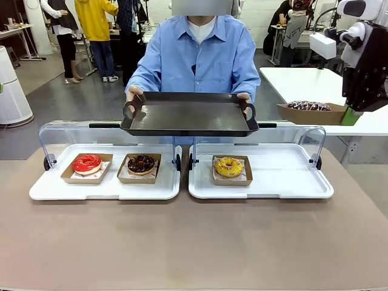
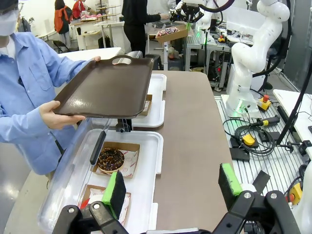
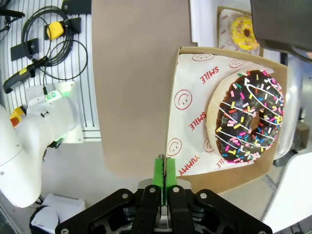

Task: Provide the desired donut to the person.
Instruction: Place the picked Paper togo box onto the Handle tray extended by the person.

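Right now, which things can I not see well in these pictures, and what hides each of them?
- Front view: the wall of the cardboard box hides most of the sprinkled donut.
- Left wrist view: a green pad of the left pincer covers nearly all of the red donut.
- Left wrist view: the dark tray hides the yellow donut; a corner of its box shows.

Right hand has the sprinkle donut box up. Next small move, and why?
Probably swing the right hand toward table centre, bringing the box over the dark tray. The hand is shut on the box edge, which hangs off to the tray's side, and the tray is held out above the display.
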Available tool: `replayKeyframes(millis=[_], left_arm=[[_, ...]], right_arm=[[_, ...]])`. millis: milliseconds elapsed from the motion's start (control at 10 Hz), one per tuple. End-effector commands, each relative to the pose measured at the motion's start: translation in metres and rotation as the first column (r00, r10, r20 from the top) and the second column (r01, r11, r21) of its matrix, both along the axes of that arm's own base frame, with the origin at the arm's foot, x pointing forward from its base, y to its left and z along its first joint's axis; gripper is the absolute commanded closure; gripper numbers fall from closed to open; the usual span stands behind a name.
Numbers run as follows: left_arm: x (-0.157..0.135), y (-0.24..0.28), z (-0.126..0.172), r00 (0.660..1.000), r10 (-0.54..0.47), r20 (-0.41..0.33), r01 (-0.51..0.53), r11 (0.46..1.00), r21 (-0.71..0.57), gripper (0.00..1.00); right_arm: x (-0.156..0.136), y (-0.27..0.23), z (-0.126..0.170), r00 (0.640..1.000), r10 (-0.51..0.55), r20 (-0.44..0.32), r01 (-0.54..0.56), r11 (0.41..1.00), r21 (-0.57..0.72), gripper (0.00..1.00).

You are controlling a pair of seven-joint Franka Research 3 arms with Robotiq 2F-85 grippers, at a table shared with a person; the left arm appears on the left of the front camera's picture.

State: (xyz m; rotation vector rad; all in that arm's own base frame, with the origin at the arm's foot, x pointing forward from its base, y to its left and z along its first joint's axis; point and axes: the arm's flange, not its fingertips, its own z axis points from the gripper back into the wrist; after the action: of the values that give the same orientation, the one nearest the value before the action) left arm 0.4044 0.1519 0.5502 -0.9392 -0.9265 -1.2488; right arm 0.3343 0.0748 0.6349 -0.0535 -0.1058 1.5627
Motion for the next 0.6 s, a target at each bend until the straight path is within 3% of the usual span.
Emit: replayKeyframes(millis=[0,400,500], left_arm=[[-0.002,0.001,0.002,1.000,-0.003,0.004,0.003,1.000,-0.005,0.00],[-0.002,0.001,0.002,1.000,-0.003,0.004,0.003,1.000,-0.005,0.00],[-0.002,0.001,0.002,1.000,-0.003,0.004,0.003,1.000,-0.005,0.00]], right_arm=[[-0.001,0.000,-0.002,1.000,-0.010,-0.003,0.010,1.000,-0.007,1.00],[0.000,0.000,0.000,1.000,0.000,0.000,0.000,1.000,0.000,0.98],[-0.013,0.017,0.020,0.997,0.043,0.071,-0.042,0.999,-0.015,0.98]])
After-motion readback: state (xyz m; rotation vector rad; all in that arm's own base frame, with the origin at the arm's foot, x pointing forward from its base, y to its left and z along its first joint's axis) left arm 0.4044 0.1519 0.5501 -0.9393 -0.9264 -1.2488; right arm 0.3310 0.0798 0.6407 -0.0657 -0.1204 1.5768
